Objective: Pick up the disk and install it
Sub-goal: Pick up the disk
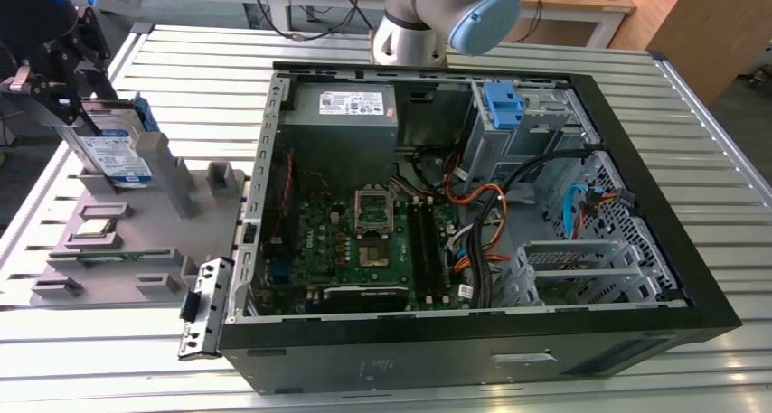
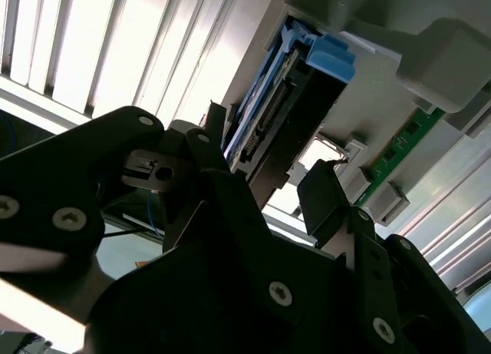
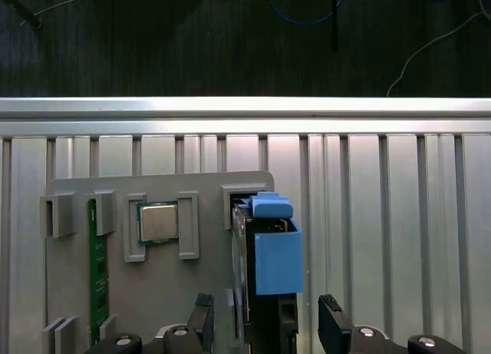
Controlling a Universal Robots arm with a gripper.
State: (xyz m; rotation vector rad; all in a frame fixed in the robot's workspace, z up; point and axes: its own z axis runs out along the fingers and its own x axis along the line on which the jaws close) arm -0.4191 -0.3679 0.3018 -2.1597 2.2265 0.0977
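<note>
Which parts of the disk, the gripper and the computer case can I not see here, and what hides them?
Lower edge of the disk: exterior view, sunk in the grey holder.
Label of the disk: first wrist view, seen edge-on.
Body of the gripper: first wrist view, cut off by the picture's edge.
Inside of the drive bay in the case: exterior view, behind its own metal walls.

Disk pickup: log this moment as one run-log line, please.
stage: pick | gripper: open, straddling disk | disk: upright in grey fixture slot, not lifted | contact: cannot tell
</note>
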